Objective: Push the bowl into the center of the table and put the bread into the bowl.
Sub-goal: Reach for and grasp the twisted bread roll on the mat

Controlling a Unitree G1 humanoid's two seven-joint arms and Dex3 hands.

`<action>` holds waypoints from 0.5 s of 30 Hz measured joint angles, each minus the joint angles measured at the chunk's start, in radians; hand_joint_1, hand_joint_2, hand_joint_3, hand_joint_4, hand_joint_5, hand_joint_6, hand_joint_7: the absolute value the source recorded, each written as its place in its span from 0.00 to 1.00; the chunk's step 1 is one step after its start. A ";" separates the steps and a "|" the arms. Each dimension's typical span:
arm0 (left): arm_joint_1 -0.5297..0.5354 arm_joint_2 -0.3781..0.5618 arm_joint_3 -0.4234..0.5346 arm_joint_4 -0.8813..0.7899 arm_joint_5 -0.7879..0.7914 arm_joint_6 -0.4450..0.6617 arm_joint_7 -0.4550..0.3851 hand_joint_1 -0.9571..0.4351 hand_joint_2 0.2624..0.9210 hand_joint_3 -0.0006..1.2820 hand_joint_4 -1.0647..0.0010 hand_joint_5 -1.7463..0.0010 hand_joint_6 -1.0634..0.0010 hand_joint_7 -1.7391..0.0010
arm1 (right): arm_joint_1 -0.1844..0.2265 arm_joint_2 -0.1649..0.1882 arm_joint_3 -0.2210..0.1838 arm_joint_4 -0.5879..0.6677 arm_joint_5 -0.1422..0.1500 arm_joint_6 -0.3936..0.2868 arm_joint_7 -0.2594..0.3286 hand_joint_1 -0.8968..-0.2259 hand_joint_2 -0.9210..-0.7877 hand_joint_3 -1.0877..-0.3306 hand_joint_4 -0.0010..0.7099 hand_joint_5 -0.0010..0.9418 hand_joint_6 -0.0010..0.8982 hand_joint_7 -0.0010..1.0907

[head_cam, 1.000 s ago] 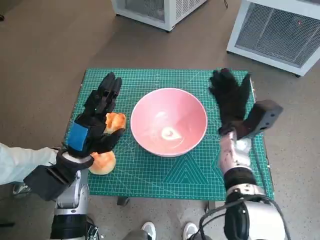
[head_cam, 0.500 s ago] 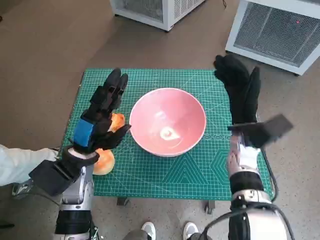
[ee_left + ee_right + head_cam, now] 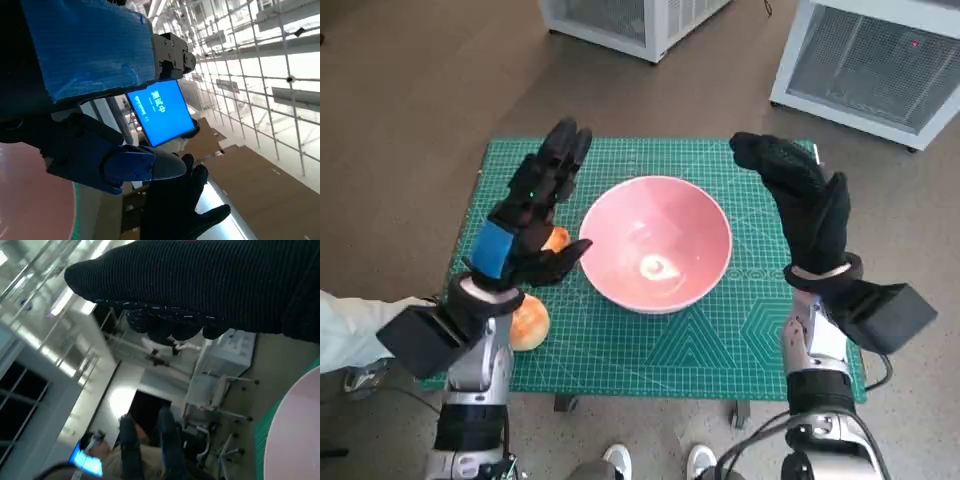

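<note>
A pink bowl (image 3: 656,243) stands near the middle of the green cutting mat (image 3: 720,340); a strip of its rim (image 3: 295,440) shows in the right wrist view. Two bread rolls lie left of it: one (image 3: 556,240) mostly hidden behind my left hand, the other (image 3: 528,322) near the mat's front left edge. My left hand (image 3: 525,222) is raised above the rolls, fingers spread, holding nothing. My right hand (image 3: 800,205) hovers right of the bowl, fingers extended, empty. The left wrist view also shows the gloved right hand (image 3: 175,210).
White wire-mesh cabinets (image 3: 865,60) stand on the floor beyond the table, another (image 3: 630,18) at the back. Shoes (image 3: 655,460) show below the table's front edge. A white sleeve (image 3: 360,325) lies at the left. A seated person (image 3: 145,450) appears in the right wrist view.
Both hands have risen and lifted away from the table; the right forearm has swung upright beside the bowl. The left hand uncovers more of the front roll. Bowl and rolls stay put.
</note>
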 measured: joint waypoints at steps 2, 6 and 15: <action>-0.004 0.006 0.005 0.001 -0.005 0.000 -0.010 0.22 1.00 0.22 0.88 1.00 0.86 0.94 | 0.011 0.000 0.004 -0.019 0.000 0.005 -0.002 0.23 0.00 0.42 0.36 0.00 0.11 0.48; -0.013 0.027 0.020 0.001 -0.016 0.000 -0.030 0.21 1.00 0.19 0.88 1.00 0.85 0.94 | 0.019 0.000 0.012 -0.040 -0.002 0.014 -0.014 0.21 0.00 0.42 0.36 0.00 0.11 0.48; -0.010 0.155 0.044 -0.026 0.034 0.028 -0.068 0.29 0.92 0.04 0.97 1.00 0.92 0.97 | 0.021 0.002 0.029 -0.048 -0.014 0.014 -0.042 0.18 0.00 0.42 0.36 0.00 0.09 0.49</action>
